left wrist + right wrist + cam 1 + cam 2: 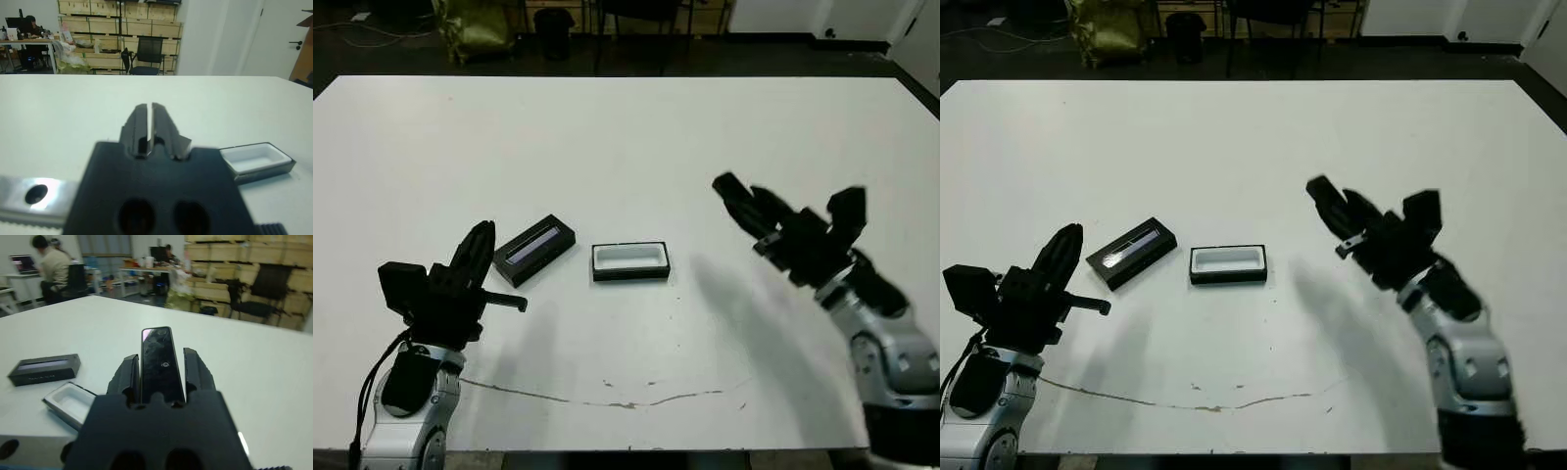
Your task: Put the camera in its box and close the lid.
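Observation:
The box (630, 260), a shallow black tray with a white lining, lies open near the table's middle. Just left of it rests the lid (534, 250), black with a bluish strip, turned at an angle. My right gripper (759, 211) hovers above the table to the right of the box, shut on the camera (156, 363), a slim glossy black bar that juts forward between its fingers (128, 374). My left gripper (475, 247) is low at the front left, shut and empty, its fingers (139, 120) pressed together close to the lid's near end.
A thin brown scratch (607, 399) runs along the table near the front edge. Beyond the far edge are a dark floor, chairs (146, 56), wooden shelving and a yellow-green bag (475, 24). People sit at desks (51, 267) in the background.

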`<control>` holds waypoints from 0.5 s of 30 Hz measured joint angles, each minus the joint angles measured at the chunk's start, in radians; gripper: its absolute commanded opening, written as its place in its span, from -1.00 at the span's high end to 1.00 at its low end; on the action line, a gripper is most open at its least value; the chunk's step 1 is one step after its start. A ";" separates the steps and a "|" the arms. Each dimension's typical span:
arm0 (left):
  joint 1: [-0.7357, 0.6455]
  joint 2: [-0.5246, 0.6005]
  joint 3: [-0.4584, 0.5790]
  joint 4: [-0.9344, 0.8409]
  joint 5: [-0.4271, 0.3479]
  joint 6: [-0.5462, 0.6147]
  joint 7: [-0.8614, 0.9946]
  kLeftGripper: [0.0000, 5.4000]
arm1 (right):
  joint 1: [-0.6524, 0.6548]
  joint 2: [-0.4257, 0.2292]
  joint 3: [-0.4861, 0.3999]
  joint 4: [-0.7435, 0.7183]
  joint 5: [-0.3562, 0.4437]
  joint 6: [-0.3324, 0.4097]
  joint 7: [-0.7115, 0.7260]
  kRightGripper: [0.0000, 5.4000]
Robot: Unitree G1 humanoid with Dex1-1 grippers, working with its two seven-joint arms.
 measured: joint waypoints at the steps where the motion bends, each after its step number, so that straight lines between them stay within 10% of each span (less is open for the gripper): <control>1: 0.000 0.000 0.000 0.000 0.001 0.000 0.000 1.00 | -0.024 -0.024 0.004 0.017 0.002 0.007 0.027 0.68; 9: 0.002 0.002 -0.001 -0.001 0.009 -0.009 -0.001 1.00 | -0.329 -0.164 0.140 0.338 -0.003 0.096 0.366 0.68; 15: 0.003 0.002 0.001 0.003 0.004 -0.013 -0.002 1.00 | -0.505 -0.148 0.263 0.617 -0.081 -0.031 0.604 0.68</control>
